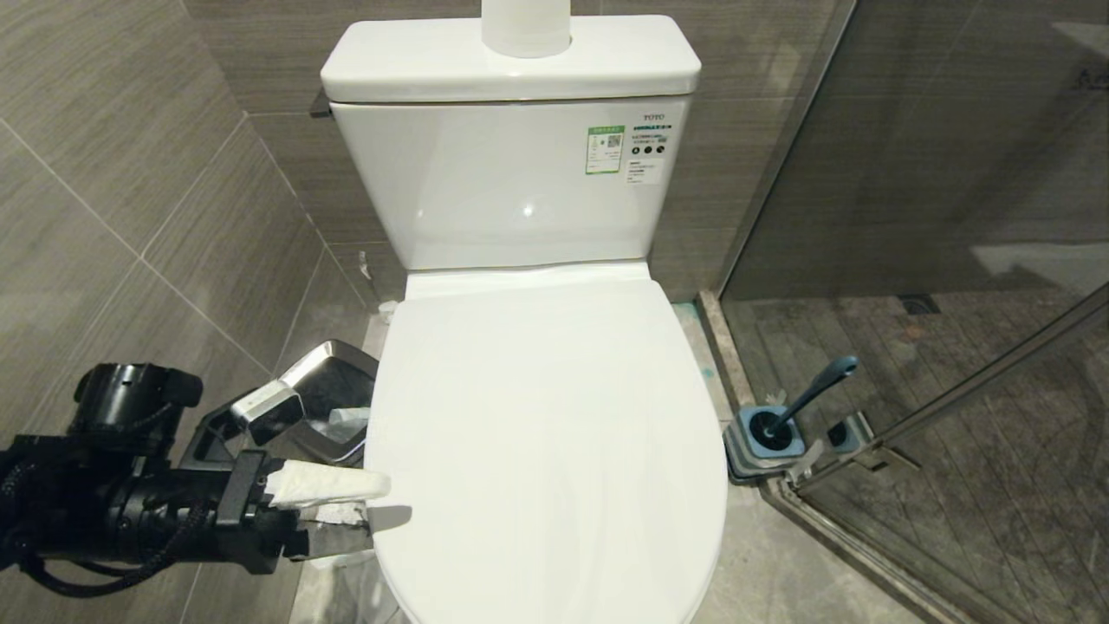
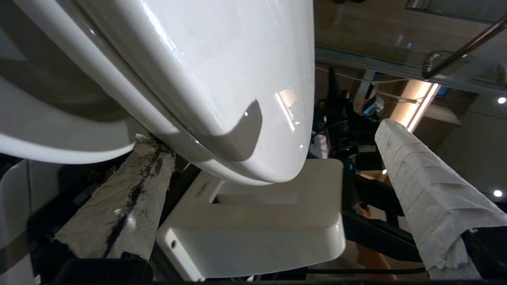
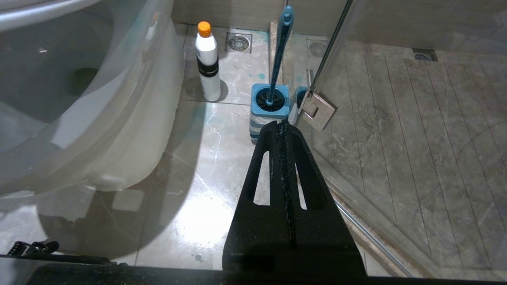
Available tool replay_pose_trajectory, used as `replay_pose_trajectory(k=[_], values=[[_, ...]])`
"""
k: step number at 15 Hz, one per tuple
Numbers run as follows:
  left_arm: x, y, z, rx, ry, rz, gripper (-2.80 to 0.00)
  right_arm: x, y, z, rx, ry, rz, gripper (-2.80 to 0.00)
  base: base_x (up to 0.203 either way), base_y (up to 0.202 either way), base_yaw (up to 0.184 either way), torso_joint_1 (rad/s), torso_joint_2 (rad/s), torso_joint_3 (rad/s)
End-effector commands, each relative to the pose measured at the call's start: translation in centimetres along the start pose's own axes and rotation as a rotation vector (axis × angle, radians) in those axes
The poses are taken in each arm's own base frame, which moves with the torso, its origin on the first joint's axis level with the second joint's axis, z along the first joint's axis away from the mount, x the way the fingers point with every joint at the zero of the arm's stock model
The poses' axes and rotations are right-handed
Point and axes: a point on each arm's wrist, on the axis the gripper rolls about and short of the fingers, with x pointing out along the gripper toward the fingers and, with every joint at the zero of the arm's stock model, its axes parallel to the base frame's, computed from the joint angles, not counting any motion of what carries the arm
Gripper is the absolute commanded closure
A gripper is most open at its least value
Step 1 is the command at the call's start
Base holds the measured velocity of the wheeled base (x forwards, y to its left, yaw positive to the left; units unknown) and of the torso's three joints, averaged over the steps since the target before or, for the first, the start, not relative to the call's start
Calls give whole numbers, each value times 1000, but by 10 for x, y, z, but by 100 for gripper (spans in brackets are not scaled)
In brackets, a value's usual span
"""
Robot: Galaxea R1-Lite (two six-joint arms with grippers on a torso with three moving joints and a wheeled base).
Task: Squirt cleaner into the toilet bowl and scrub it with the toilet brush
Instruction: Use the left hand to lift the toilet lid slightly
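Note:
The toilet bowl is under its partly raised white lid (image 1: 554, 433); its inside shows. My left gripper (image 1: 377, 503) is at the lid's left front edge, open. Its tape-wrapped fingers (image 2: 119, 206) stand on either side of the lid's rim (image 2: 237, 118). The toilet brush (image 1: 819, 386), with a teal handle, stands in its blue-and-grey holder (image 1: 767, 438) on the floor to the right. My right gripper (image 3: 282, 126) hangs shut and empty, low and short of the brush (image 3: 279, 51). A white bottle with an orange cap (image 3: 208, 59) stands beside the holder (image 3: 270, 105). Small turquoise cleaner spots (image 3: 260, 75) mark the tiles.
A square steel waste bin (image 1: 333, 386) sits against the wall, left of the toilet and just behind my left gripper. A glass shower screen (image 1: 936, 260) with a metal hinge (image 3: 319, 111) closes off the right side. A white boxy part (image 2: 253, 221) lies under the lid's front.

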Motion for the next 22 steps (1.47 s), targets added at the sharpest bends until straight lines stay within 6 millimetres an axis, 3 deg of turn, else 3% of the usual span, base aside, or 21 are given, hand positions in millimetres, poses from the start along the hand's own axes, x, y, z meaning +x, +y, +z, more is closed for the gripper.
replay_pose_trajectory(k=[1,22], values=[[-1,-4,5,10,-3,-11,-280,0,0,0,-1,1,-1,0,0,0,0,0,0,0],[-2,-34,46,181,-44,-23,-280,0,0,0,-1,2,-1,0,0,0,0,0,0,0]])
